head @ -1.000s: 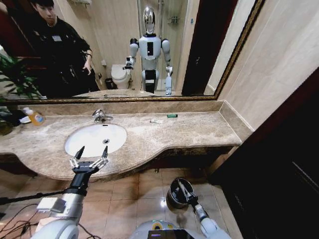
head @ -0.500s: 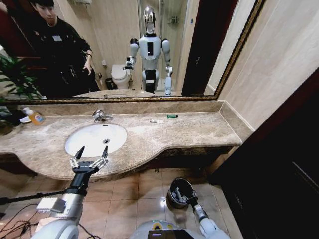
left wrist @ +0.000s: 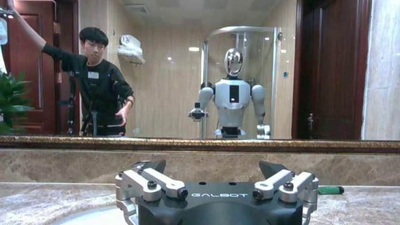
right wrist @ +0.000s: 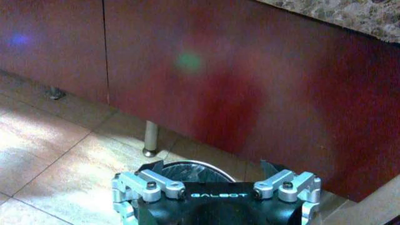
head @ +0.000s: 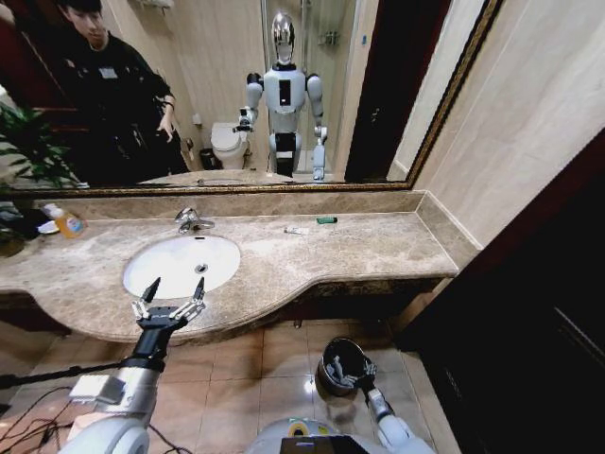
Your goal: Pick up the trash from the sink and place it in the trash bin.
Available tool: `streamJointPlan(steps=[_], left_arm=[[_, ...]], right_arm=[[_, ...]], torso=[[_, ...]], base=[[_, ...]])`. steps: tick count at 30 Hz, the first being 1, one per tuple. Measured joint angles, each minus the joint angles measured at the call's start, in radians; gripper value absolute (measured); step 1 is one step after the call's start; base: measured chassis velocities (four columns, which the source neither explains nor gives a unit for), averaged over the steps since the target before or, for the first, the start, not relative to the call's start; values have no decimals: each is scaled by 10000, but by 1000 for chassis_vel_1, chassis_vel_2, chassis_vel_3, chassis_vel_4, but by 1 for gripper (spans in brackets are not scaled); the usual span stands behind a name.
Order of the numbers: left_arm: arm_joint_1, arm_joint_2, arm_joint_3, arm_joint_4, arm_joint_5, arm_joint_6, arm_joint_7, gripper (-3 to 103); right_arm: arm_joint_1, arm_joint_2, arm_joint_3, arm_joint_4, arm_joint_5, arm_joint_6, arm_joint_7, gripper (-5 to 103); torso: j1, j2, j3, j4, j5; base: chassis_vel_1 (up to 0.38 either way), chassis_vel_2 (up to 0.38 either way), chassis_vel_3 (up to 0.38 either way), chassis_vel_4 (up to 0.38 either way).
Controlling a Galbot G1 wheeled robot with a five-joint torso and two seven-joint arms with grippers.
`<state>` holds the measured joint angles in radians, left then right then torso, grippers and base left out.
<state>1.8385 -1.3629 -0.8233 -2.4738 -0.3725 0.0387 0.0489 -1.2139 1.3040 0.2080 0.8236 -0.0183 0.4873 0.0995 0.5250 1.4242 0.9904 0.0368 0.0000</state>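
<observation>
Head view shows the left gripper [head: 173, 291] spread above the sink [head: 180, 264] edge, the right gripper [head: 354, 375] spread over the bin [head: 331, 364], and trash [head: 297, 230] on the counter [head: 359, 251]: probably light, slippery, best pinched across its middle.

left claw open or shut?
Open: the left claw hovers at the sink's front edge, fingertips spread apart, nothing between them.
</observation>
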Motion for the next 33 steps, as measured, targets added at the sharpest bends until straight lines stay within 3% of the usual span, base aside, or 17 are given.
streamJointPlan(steps=[18, 28, 33], left_arm=[[0, 0, 0, 0, 0, 0, 0, 100], [0, 0, 0, 0, 0, 0, 0, 100], [0, 0, 0, 0, 0, 0, 0, 100]], right_arm=[[-235, 5, 8, 468, 17, -162, 244, 100], [-1566, -471, 165, 4043, 955, -1415, 557, 100], [-2356, -669, 610, 6852, 1422, -2402, 354, 100]], torso=[[0, 0, 0, 0, 1], [1, 0, 0, 0, 0], [0, 0, 0, -1, 1]], base=[[0, 0, 0, 0], [0, 0, 0, 0], [0, 0, 0, 0]])
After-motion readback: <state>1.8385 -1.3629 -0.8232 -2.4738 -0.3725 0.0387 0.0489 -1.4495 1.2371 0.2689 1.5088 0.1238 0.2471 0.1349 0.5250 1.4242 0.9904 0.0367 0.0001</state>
